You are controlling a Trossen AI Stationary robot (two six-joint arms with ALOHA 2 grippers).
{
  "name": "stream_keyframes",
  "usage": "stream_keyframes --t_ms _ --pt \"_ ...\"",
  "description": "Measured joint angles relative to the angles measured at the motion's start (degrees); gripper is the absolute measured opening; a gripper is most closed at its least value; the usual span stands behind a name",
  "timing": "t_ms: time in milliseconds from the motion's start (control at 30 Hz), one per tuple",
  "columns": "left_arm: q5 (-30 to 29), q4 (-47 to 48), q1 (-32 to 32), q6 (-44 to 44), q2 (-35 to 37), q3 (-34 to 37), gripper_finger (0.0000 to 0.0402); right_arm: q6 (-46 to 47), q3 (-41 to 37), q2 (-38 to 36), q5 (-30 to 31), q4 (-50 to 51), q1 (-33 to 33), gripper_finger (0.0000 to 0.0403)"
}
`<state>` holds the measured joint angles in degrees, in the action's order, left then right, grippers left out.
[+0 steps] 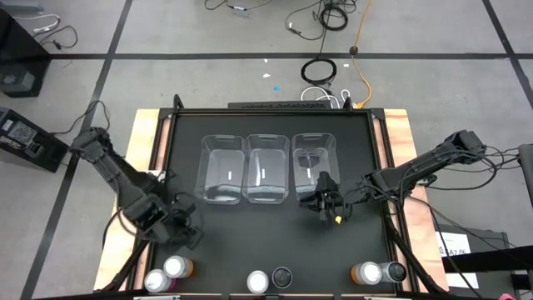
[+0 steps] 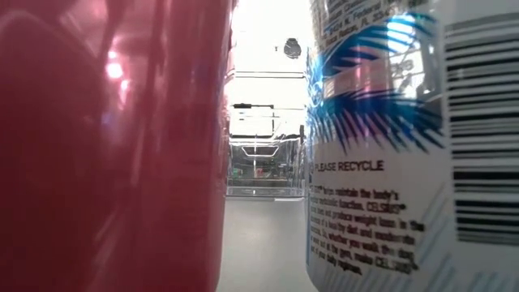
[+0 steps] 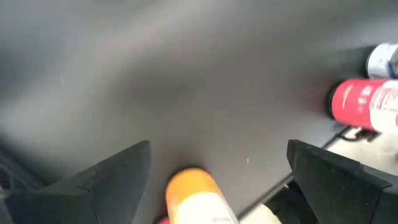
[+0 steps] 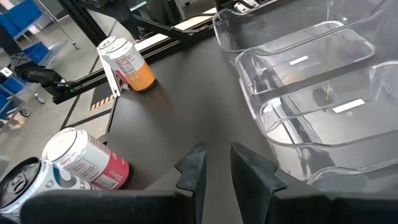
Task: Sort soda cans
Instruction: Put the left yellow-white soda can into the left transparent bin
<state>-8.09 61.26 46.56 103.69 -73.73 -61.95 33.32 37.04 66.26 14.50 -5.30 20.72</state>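
All six soda cans (image 1: 176, 267) seem to stand upright, tops up, along the bottom edge of the high view, leaving the black mat (image 1: 250, 229) mid-frame bare. The left gripper (image 1: 185, 232), jaws wide, reaches toward lower left; the right gripper (image 1: 326, 208), jaws narrow and empty, hangs beside the right clear bin (image 1: 313, 167).
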Motion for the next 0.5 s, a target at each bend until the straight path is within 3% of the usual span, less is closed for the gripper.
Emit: stream_keyframes --t_ms 200,500 --pt "-0.3 -2.7 6.3 9.3 -1.9 0.0 0.0380 0.0 0.0 0.0 0.0 0.0 0.5 0.0066" --pt "1.4 -7.0 9.7 10.6 -5.9 0.0 0.0380 0.0 0.0 0.0 0.1 0.0 0.5 0.0066"
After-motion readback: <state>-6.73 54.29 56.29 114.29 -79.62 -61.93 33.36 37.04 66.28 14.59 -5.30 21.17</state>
